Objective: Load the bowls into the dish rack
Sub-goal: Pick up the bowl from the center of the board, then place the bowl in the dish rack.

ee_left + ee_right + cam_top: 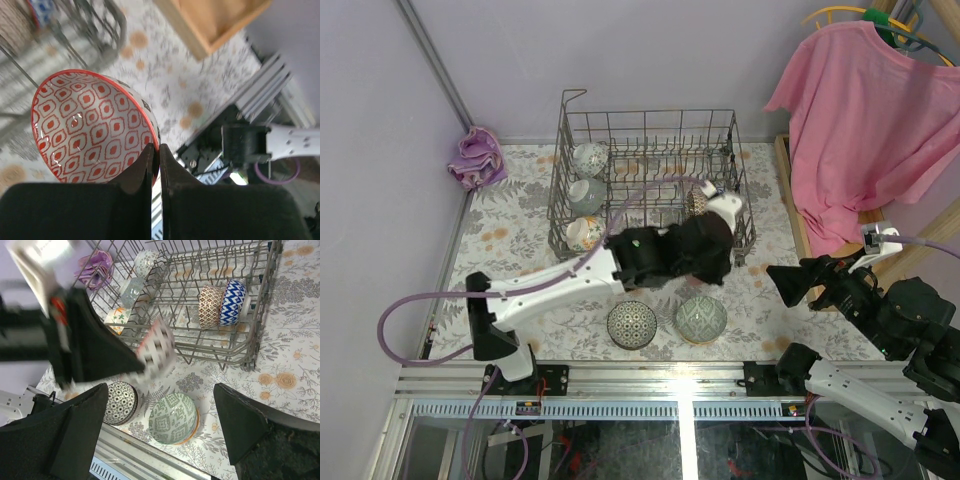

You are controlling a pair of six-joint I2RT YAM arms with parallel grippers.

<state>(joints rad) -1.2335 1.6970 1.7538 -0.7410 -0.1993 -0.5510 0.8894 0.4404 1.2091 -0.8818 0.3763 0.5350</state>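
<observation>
**A:** Grey wire first, from above: the dish rack point(650, 114) sits on the floral cloth point(510, 250), with three bowls point(586, 195) on edge down its left side. What lies around it?

**B:** A purple rag point(477, 158) is by the far-left corner and a pink shirt point(865, 120) hangs at the right. Two more bowls rest on the cloth in front, side by side: a dark patterned bowl point(632, 324) and a pale green bowl point(701, 319).

**A:** And the arms?

**B:** The left arm point(560, 283) stretches across to the rack's near right corner, and its black wrist hides the front wall there. The right gripper point(778, 287) hangs off to the right, apart from everything.

**A:** Left wrist view?

**B:** The left gripper point(156, 152) is pinched on the rim of a red-and-white bowl point(92, 127), which is tilted on edge. Rack wires blur behind it, and a wooden tray point(215, 20) lies beyond.

**A:** Right wrist view?

**B:** The jaws are spread wide with nothing between them. The held bowl is at the rack's front rim. A brown bowl point(211, 304) and a blue zigzag bowl point(233, 301) stand touching inside at the right.
</observation>
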